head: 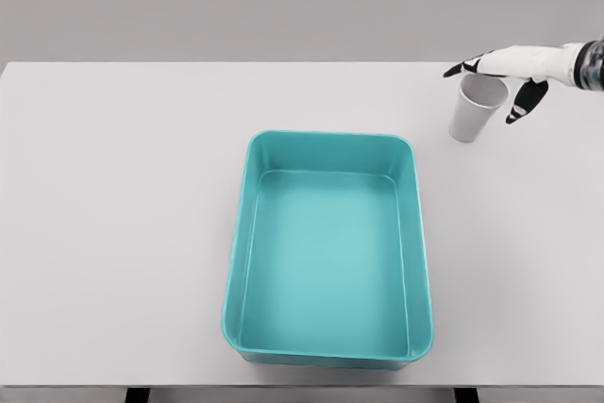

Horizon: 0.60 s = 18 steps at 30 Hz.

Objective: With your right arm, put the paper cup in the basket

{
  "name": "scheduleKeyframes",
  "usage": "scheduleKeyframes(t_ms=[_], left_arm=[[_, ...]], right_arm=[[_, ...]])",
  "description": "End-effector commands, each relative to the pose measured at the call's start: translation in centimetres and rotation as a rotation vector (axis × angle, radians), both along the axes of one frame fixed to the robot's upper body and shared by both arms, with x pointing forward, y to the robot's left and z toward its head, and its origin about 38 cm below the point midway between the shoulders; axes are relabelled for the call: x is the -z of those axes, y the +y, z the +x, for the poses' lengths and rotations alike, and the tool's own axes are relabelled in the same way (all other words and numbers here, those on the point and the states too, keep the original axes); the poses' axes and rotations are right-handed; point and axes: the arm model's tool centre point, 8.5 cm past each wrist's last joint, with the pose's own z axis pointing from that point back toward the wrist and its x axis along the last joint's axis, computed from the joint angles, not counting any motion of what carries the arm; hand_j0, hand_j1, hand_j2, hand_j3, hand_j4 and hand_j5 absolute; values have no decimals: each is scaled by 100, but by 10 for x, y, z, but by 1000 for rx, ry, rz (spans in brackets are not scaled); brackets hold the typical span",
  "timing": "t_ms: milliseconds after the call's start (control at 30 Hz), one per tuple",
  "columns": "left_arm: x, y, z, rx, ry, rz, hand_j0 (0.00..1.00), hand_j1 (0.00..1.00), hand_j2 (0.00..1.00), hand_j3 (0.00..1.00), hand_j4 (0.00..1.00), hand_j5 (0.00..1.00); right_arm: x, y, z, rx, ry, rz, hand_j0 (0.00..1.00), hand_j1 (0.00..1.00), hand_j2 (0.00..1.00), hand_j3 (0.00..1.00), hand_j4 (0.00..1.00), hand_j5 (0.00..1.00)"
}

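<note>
Now the right hand (pixel 505 77) reaches in from the right edge at the far side of the table (pixel 113 233), and the cup (pixel 477 108) sits right at it: rim just under the palm, body hanging down and leaning a little, its base toward the left of the hand. Dark fingertips (pixel 525 101) show on the cup's right side, and another reaches past its rim to the left, so the fingers look spread around the cup's top. Whether they actually press on the wall, I cannot tell; nor whether the cup's base rests on the table.

The step in hand, as I judge it, is securing the cup. To do it well, close the fingers evenly around the upper wall, thumb opposite the others, with light pressure only: a paper cup will likely crumple or squirt out if squeezed hard near the open rim. Correct the lean before lifting, or hold lower on the body.

The basket (pixel 328 337) lies below and to the left of the hand, well apart from it and empty. Lift clear of its near wall, carry over the middle, then release low.

The left arm is out of view.
</note>
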Motion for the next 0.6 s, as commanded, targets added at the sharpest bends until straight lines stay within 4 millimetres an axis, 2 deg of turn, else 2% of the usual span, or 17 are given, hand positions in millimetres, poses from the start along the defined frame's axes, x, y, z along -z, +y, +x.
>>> scheduleKeyframes(t_ms=[0,233,400,567], left_arm=[[0,0,0,0,0,-1,100,100,100,100,100,100],[0,0,0,0,0,0,100,100,100,100,100,100],[0,0,0,0,0,0,100,100,100,100,100,100],[0,0,0,0,0,0,100,100,100,100,100,100]], right_arm=[[2,-2,1,7,6,2,100,100,100,100,100,100],[-8,-1,3,-7,-15,0,100,100,100,100,100,100],[-1,14,9,-25,-6,-13,100,100,100,100,100,100],[-1,16,9,-31,-7,-16,100,100,100,100,100,100]])
